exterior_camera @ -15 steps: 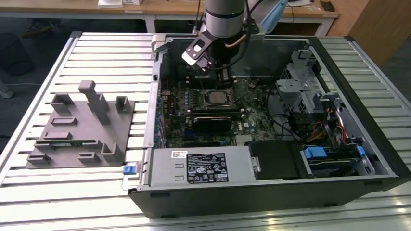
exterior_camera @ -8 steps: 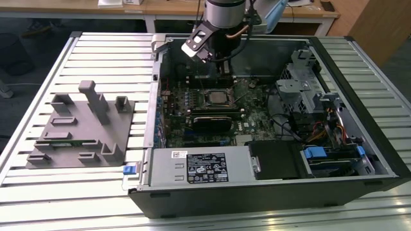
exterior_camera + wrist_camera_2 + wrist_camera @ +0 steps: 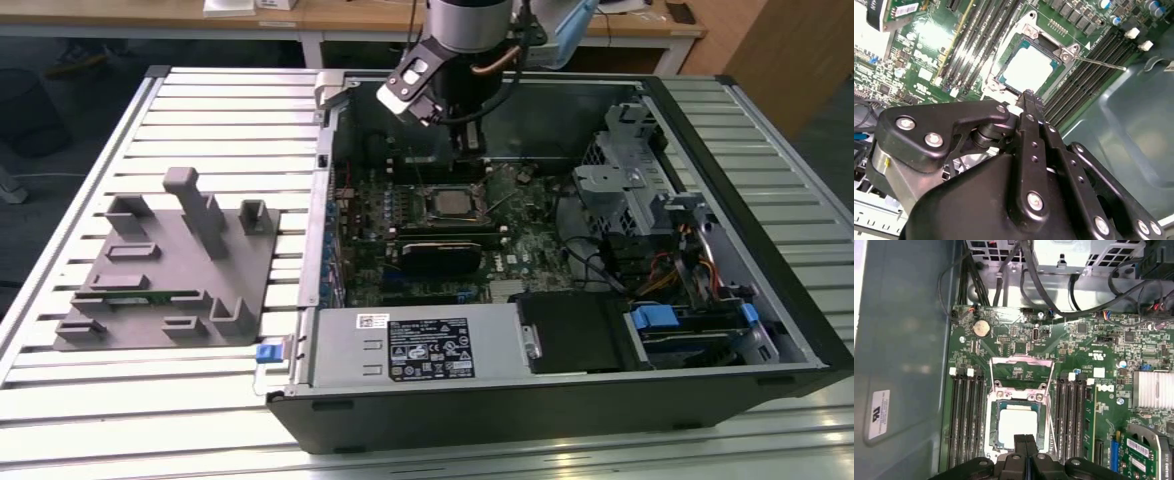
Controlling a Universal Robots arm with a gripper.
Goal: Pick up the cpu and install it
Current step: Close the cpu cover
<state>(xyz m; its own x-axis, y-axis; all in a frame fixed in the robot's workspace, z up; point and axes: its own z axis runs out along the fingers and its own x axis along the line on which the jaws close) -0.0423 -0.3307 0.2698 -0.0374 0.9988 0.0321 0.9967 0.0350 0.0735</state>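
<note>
The cpu [image 3: 451, 205] lies flat in the socket at the middle of the motherboard [image 3: 527, 250], inside the open computer case. Its pale silvery top shows in both wrist views [image 3: 1029, 67] [image 3: 1016, 425]. The socket's metal load frame [image 3: 1021, 372] is flipped open beside it, and the thin lever [image 3: 1099, 62] stands out to one side. My gripper [image 3: 467, 140] hangs a little above the board, over the cpu's edge. Its two black fingers [image 3: 1025, 445] [image 3: 1029, 100] are shut against each other with nothing between them.
Rows of memory slots [image 3: 966, 420] flank the socket. A grey plastic holder [image 3: 167, 270] with a green memory stick [image 3: 140, 295] lies on the slatted table at the exterior view's left. Cables and drive cages [image 3: 667, 230] fill the case's right side; the power supply [image 3: 414, 345] sits in front.
</note>
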